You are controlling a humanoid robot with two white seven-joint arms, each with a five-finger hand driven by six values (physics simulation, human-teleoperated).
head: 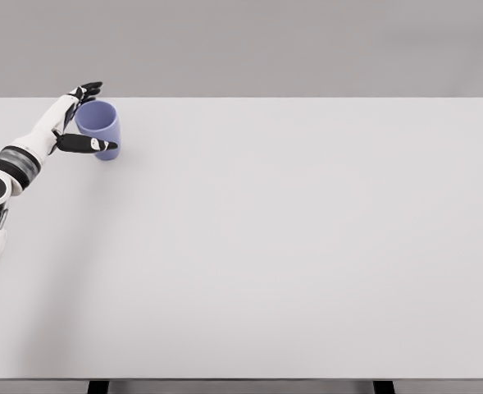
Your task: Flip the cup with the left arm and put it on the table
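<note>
A lavender-blue cup (102, 131) stands near the table's far left corner, its open mouth facing up and tilted slightly toward me. My left hand (104, 116) wraps it from the left. The black thumb (89, 145) lies across the cup's lower front. The other fingers (86, 89) reach behind the rim. The cup's base seems to touch the tabletop. My white forearm (29, 148) runs in from the left edge. The right arm does not show.
The wide white table (290, 246) fills the view, with its far edge just behind the cup and its left edge close to my forearm. Dark table legs show at the bottom edge.
</note>
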